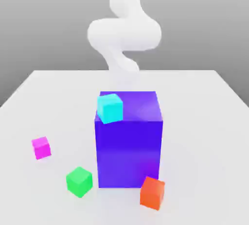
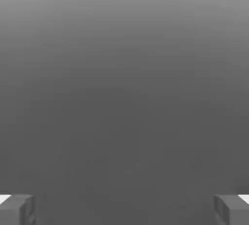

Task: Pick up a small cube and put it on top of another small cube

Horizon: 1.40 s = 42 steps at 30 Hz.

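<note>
The end effector (image 2: 124,209) is wide open and holds nothing, so the pick-up step has not begun. The pink cube (image 1: 41,147) sits on the white worktop (image 1: 204,121), well apart from the end effector, with no contact yet. Next, I think, it must go down over the pink cube and close.

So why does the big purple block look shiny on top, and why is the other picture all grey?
In the exterior view, soft light leaves a pale sheen on the big purple block's top, and the cubes throw only faint shadows on the white table. In the hand view, the background is a smooth grey fade, darker lower down, with the gripper's two fingertips wide apart.
</note>
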{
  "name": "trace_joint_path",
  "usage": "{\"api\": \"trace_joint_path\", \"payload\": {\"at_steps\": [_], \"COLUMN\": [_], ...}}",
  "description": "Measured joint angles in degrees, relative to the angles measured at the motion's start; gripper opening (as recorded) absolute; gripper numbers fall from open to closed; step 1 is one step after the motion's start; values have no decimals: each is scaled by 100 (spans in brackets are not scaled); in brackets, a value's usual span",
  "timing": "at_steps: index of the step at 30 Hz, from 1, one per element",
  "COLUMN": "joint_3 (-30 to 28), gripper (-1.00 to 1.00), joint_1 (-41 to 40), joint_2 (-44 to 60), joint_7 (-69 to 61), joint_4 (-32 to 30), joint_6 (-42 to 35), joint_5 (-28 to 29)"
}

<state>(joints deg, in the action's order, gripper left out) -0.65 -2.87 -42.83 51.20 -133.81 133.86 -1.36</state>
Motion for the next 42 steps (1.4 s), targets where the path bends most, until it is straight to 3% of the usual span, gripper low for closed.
{"api": "trace_joint_path", "payload": {"at_steps": [21,30,36,42], "joint_3": [-197,-322,-623,-455], "gripper": [0,0,0,0], "joint_1": [-2345,-3296,-3974,-4106], "joint_2": [2562,3612,4279,5162], "joint_7": [4830,7226,9095,9189], "joint_4": [-1698,-2429,-2914,-2819], "joint_6": [1728,2491,3003,3721], "joint_5": [-711,-537,-21,-167]}}
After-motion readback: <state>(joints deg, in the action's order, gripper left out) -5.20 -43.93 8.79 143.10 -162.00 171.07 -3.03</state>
